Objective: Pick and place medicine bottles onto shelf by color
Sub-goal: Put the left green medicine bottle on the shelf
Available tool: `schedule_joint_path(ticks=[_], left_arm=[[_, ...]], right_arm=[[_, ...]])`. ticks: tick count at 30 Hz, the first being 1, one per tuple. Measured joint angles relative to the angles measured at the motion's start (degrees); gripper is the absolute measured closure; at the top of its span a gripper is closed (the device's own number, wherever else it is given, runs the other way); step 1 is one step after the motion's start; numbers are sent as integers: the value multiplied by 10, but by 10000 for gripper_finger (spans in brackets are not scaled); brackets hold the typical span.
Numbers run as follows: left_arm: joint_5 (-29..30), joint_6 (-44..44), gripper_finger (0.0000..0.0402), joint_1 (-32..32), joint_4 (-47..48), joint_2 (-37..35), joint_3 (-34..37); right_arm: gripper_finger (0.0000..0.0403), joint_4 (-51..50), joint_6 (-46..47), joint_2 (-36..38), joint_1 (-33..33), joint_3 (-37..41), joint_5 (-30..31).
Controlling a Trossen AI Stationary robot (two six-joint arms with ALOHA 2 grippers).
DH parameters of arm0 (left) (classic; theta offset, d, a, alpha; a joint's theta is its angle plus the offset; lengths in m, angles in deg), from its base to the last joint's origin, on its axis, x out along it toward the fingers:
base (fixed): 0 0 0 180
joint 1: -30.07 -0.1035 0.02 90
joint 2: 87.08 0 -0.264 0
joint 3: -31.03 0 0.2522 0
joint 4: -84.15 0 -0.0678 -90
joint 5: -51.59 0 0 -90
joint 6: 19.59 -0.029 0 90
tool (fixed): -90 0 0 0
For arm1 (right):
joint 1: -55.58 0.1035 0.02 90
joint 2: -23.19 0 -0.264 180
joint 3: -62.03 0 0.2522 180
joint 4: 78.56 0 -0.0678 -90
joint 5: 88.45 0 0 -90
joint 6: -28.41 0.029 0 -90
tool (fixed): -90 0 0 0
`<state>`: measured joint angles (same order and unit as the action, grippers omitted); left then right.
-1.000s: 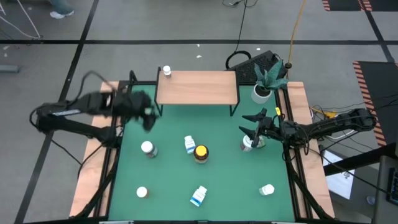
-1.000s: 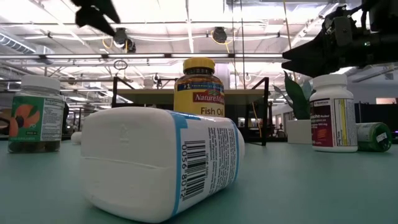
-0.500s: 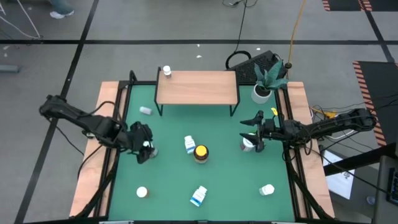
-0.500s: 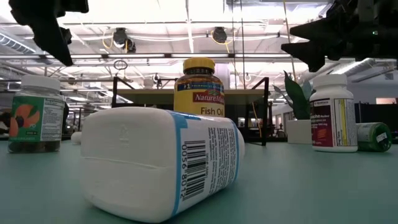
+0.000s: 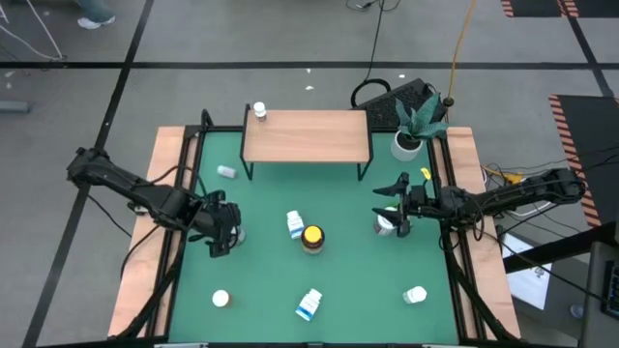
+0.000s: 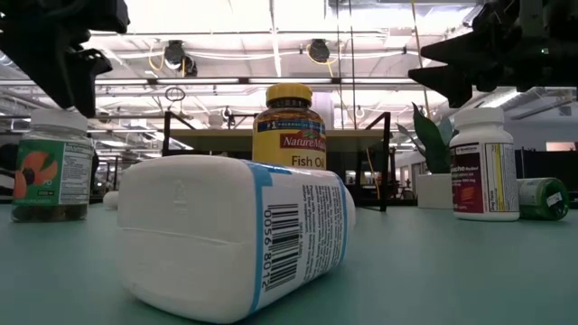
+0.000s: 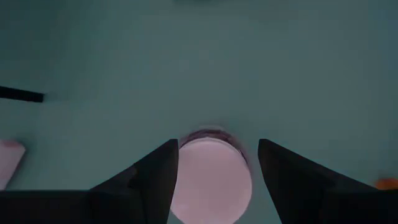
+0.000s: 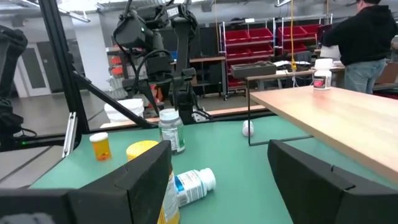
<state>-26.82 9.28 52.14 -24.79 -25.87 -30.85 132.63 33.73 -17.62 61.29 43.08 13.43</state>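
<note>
My left gripper [image 5: 223, 234] points down over a white-lidded, green-labelled medicine bottle [image 6: 52, 167] standing on the green mat at left. It is open, one finger on each side of the lid [image 7: 210, 180]; whether they touch it, I cannot tell. My right gripper [image 5: 395, 207] hangs open and level at the mat's right, just above a standing white bottle [image 6: 483, 162], with nothing between its fingers. The shelf [image 5: 306, 135] stands at the far side, with one white bottle [image 5: 259, 111] on its far left corner.
An amber bottle with a yellow lid [image 5: 312, 237] stands mid-mat and a blue-labelled one [image 5: 295, 224] lies beside it. More bottles are scattered about [image 5: 309, 304], [image 5: 221, 299], [image 5: 415, 295], [image 5: 226, 171]. A green bottle [image 6: 542, 199] lies at right. A potted plant [image 5: 407, 143] stands right of the shelf.
My left gripper has swung from beside the shelf's left end toward the near edge and come down over the white-lidded bottle, tipping to point more steeply down. My right gripper has turned a little in place.
</note>
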Motion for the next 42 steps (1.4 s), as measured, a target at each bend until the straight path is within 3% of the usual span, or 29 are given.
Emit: schedule_joint_path(ticks=[7,18,32,42], left_arm=[[-3,63,178,0,57,-2,-2],[15,94,175,-4,58,-2,-1],[14,122,62,-19,60,-1,0],[16,124,77,-19,57,-1,-29]], right_arm=[[140,-2,0,0,0,0,0],[140,-2,0,0,0,0,0],[140,-2,0,0,0,0,0],[140,-1,0,0,0,0,0]])
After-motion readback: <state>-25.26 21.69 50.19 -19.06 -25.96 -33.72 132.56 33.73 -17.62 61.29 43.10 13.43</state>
